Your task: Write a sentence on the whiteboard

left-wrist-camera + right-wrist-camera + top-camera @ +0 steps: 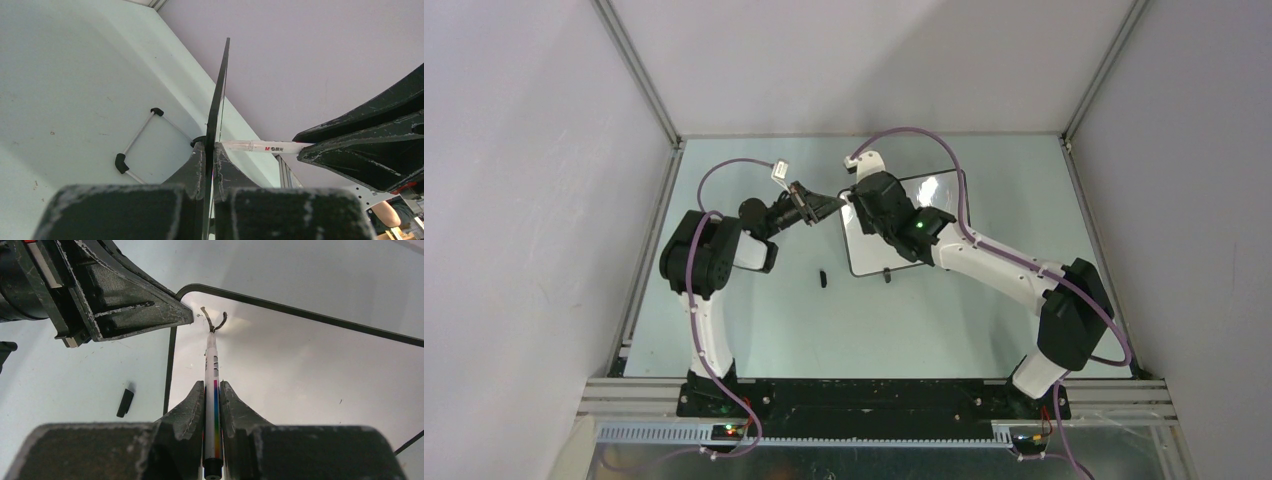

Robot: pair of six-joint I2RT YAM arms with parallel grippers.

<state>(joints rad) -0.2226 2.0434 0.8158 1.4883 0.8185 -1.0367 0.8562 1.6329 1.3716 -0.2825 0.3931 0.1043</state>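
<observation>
The whiteboard [879,250] lies at mid-table, its upper part under my right arm. My left gripper [834,206] is shut on the board's top-left edge, and the left wrist view shows the board edge-on [218,95] between its jaws [210,148]. My right gripper [213,388] is shut on a white marker [212,365] with a rainbow stripe. The marker's tip rests on the board [300,375] near that corner. Of the sentence, only a small forked black stroke [216,320] shows at the tip. The marker [265,147] also shows in the left wrist view.
A black marker cap [822,277] lies on the table left of the board, also in the right wrist view [125,402]. A small black foot [887,275] sits at the board's near edge. A thin wire stand with black ends [136,150] shows beside the board. Enclosure walls surround the table.
</observation>
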